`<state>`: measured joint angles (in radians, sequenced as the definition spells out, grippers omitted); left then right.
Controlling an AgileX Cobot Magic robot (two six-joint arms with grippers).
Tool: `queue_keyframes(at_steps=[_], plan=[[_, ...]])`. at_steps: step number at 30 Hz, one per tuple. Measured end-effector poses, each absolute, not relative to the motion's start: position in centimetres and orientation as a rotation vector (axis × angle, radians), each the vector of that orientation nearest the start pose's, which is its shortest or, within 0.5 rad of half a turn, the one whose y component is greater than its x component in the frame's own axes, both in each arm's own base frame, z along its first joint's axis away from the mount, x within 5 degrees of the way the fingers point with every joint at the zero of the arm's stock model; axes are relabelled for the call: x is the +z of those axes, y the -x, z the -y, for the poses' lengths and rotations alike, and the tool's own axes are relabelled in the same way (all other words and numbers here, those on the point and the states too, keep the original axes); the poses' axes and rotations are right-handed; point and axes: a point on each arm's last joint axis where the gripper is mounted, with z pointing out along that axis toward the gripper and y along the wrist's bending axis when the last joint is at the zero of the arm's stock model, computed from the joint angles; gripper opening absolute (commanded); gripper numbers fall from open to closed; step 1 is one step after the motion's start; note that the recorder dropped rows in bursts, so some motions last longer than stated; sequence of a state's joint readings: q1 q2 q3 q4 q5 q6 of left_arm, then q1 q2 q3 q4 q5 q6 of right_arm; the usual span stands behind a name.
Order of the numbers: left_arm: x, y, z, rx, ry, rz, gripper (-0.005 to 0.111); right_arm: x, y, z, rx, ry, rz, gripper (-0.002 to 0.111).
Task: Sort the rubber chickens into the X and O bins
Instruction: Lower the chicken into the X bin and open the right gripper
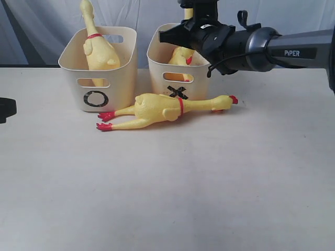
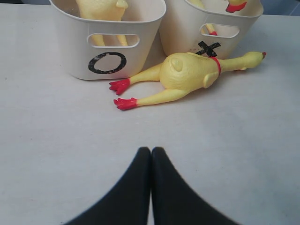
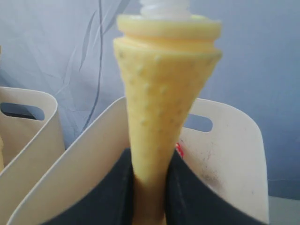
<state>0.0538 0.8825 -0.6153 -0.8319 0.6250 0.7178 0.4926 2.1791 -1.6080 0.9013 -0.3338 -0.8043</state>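
Here, a rubber chicken [image 3: 164,84] is held over the X bin [image 1: 159,78] by the right gripper [image 3: 150,164].
The jaws are closed partway on its narrow end, with the body hanging inside the bin. Release is best made centred, clear of the rim and the neighbouring O bin [image 1: 73,78]. The left gripper [image 2: 151,157] is shut, empty, over open table [image 1: 167,198]. A second chicken [image 1: 162,109] lies just before both bins.
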Motion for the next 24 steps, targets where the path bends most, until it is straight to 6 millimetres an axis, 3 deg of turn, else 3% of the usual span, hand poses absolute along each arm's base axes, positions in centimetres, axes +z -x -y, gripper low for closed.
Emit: queue_keyframes(at_steps=[6,14,20,21,24], plan=[[29.4,-16.9,3.0,-0.466,-0.18,-2.162,0.0,20.2,-46.2,-22.0,0.133,0.214,-1.852,0.004],[29.4,-16.9,3.0,-0.466,-0.18,-2.162,0.0,19.1,-47.1,-19.8,0.125,0.097,-1.913,0.004],[29.4,-16.9,3.0,-0.466,-0.18,-2.162,0.0,18.7,-47.3,-19.4,0.137,0.104,-1.941,0.005],[29.4,-16.9,3.0,-0.466,-0.18,-2.162,0.0,18.3,-47.3,-19.5,0.142,0.11,-1.952,0.006],[29.4,-16.9,3.0,-0.466,-0.18,-2.162,0.0,17.9,-47.3,-19.6,0.147,0.11,-1.965,0.029]])
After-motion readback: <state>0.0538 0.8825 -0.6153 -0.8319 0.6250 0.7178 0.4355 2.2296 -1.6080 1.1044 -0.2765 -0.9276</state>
